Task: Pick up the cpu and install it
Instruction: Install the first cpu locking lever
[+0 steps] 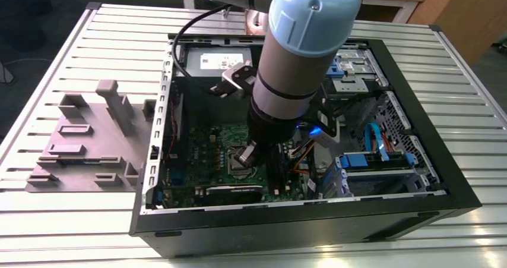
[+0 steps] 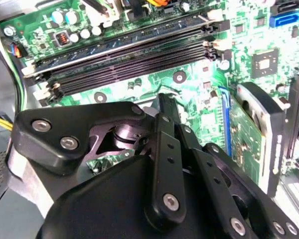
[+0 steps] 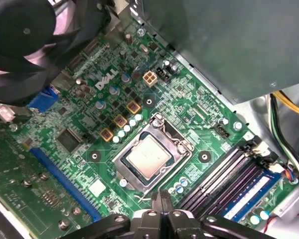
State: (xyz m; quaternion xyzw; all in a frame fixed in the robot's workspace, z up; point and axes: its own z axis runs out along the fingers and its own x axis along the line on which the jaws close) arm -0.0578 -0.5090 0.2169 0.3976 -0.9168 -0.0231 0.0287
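Silvery cpu (image 3: 148, 156) lies flat, metal top up, seated in the socket frame (image 3: 120, 163) on the green motherboard (image 3: 189, 112); hand (image 3: 161, 200) hovers just beside, fingertips pressed together, holding nothing.

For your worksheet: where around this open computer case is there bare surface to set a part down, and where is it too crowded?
Bare slatted table lies beyond the grey tray, and along the case on the exterior view's right. Inside it is crowded: the arm stands over the motherboard, where the cpu sits in its socket near the gripper.
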